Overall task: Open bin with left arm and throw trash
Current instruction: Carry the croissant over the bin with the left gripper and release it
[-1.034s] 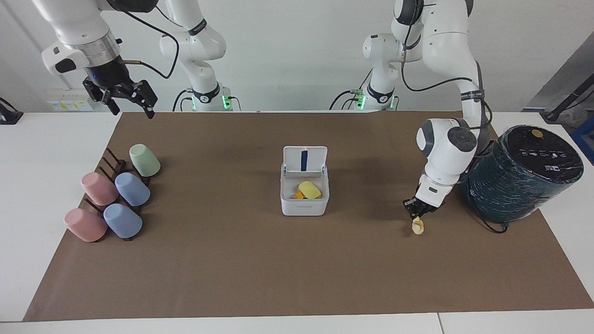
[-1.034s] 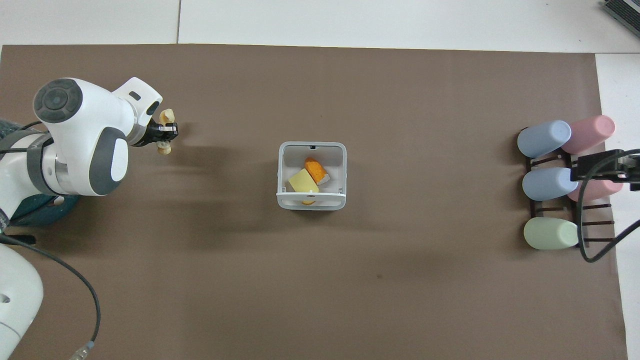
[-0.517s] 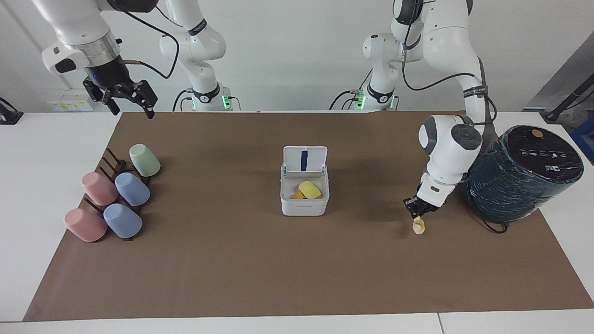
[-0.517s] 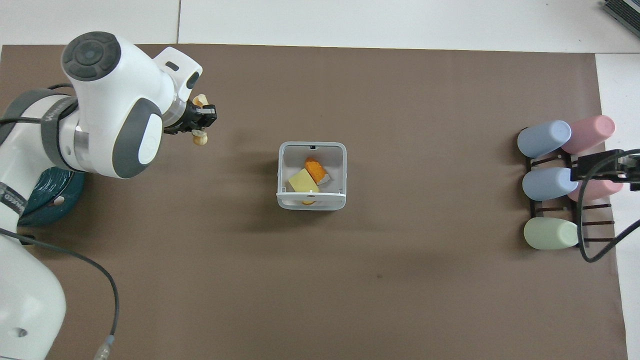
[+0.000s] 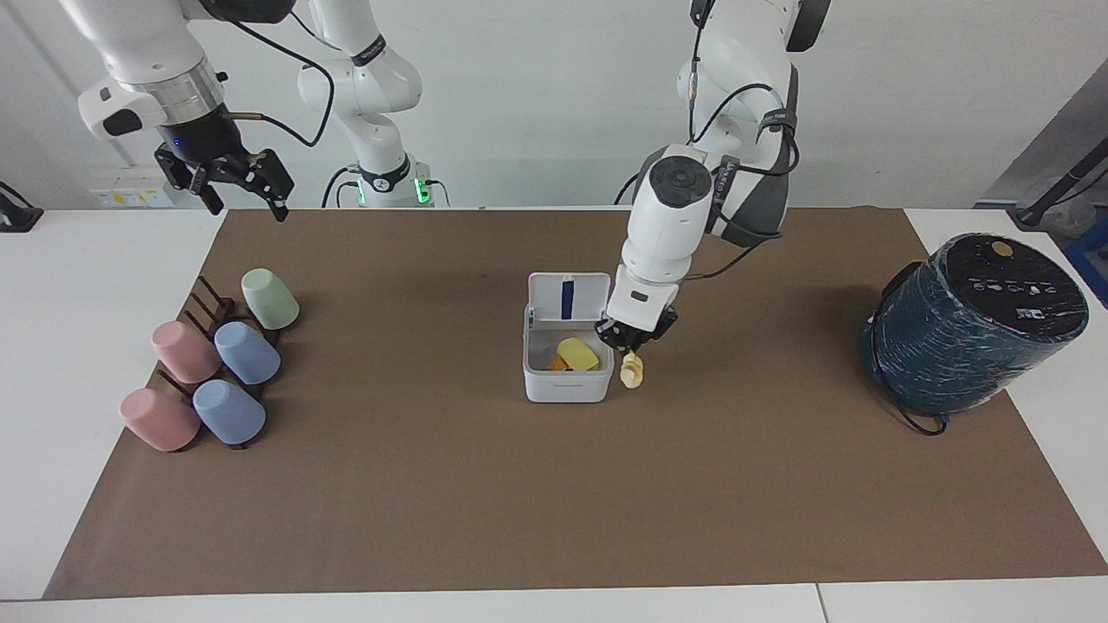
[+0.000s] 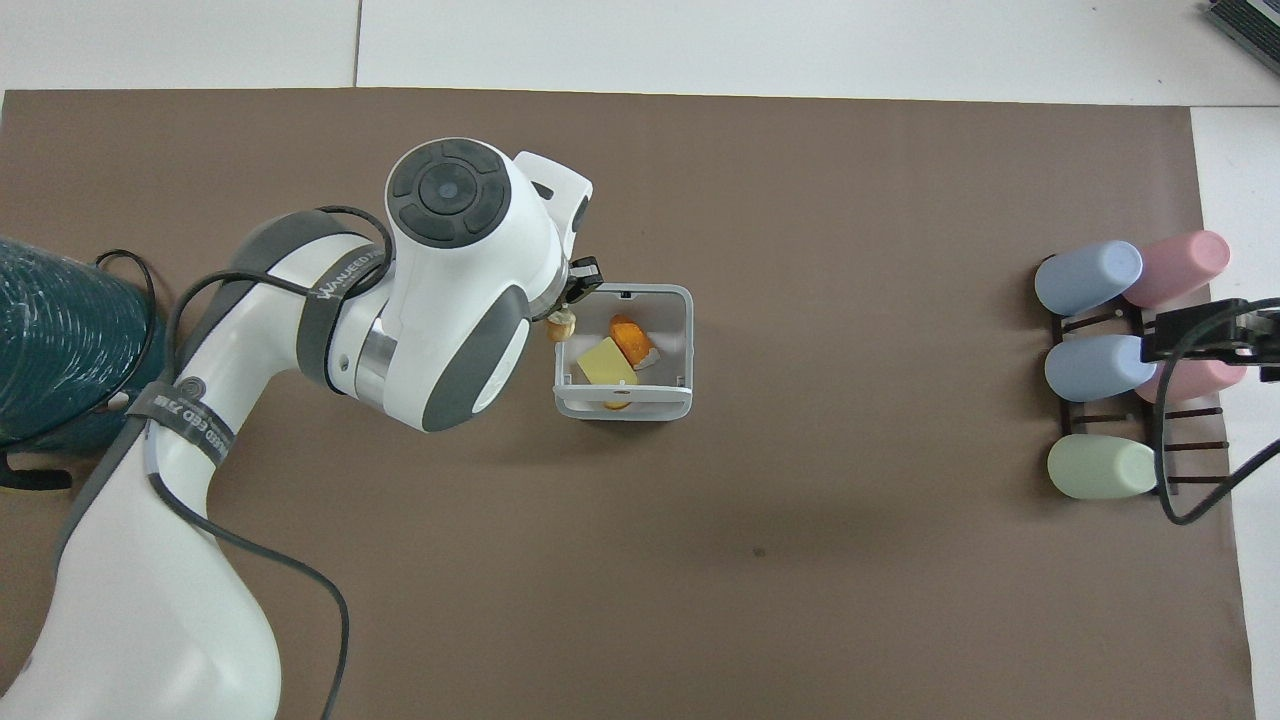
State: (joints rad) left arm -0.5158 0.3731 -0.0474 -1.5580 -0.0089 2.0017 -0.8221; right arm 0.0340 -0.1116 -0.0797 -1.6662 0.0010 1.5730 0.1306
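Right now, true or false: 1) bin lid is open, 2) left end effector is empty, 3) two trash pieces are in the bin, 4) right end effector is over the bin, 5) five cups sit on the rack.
1) True: the bin lid stands up.
2) False: the left end effector holds the tan crescent at the bin's edge.
3) True: yellow block and orange piece.
4) False: the right end effector waits high above the cups' end.
5) True: cups on the rack.

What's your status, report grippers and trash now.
Left gripper shut on tan curved crescent, at small white bin edge. Lid up; yellow block, orange nub inside. Right gripper waiting, open. Nothing blocking.
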